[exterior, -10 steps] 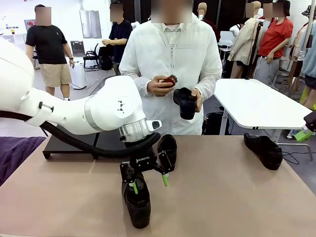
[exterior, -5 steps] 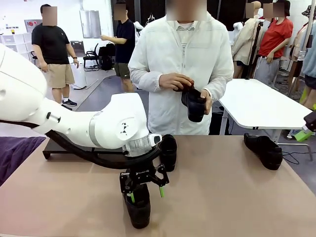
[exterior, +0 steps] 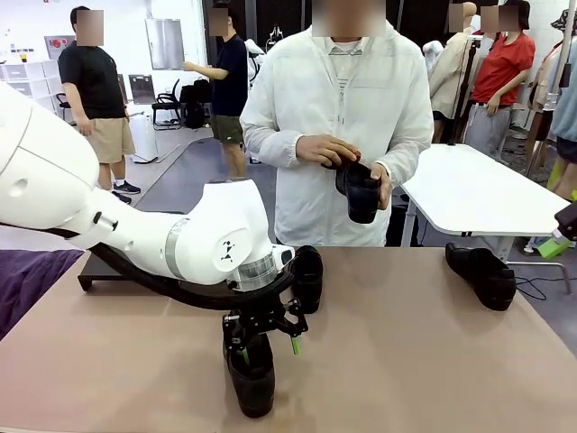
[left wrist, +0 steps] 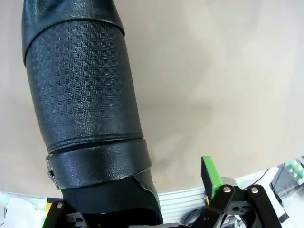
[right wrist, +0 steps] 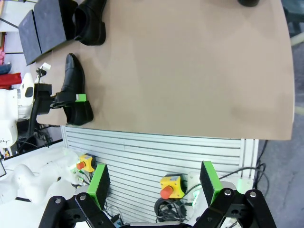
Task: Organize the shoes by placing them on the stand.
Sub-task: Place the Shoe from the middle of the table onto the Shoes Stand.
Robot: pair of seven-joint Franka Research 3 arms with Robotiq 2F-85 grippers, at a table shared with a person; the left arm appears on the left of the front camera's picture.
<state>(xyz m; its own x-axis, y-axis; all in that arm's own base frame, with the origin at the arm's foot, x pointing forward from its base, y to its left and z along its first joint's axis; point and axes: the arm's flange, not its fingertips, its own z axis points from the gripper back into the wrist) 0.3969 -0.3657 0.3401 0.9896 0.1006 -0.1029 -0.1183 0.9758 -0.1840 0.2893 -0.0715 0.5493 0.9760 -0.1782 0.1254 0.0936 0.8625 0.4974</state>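
One black shoe [exterior: 251,383] lies near the table's front edge; in the left wrist view its textured upper [left wrist: 83,90] runs up from between the fingers. My left gripper [exterior: 269,351] stands open with one finger in its opening and the other outside it, the outer green pad [left wrist: 207,172] clear of the leather. A second shoe [exterior: 307,275] sits just behind the gripper, close to the stand [exterior: 97,268] at the back left. At the right rests a third shoe [exterior: 481,274]. The person holds a fourth shoe [exterior: 362,192] in one hand and a red brush against it in the other. My right gripper [right wrist: 154,184] hangs open off the table's near side, nothing in it.
A purple cloth [exterior: 27,281] lies at the table's left edge. A white table [exterior: 473,191] stands behind on the right. From the right wrist, the stand [right wrist: 43,26] shows as two panels with a shoe [right wrist: 89,21] beside them. Other people stand far back.
My left gripper has come down at the front shoe's opening, the arm settling lower. The person has shifted slightly right, brush now on the held shoe.
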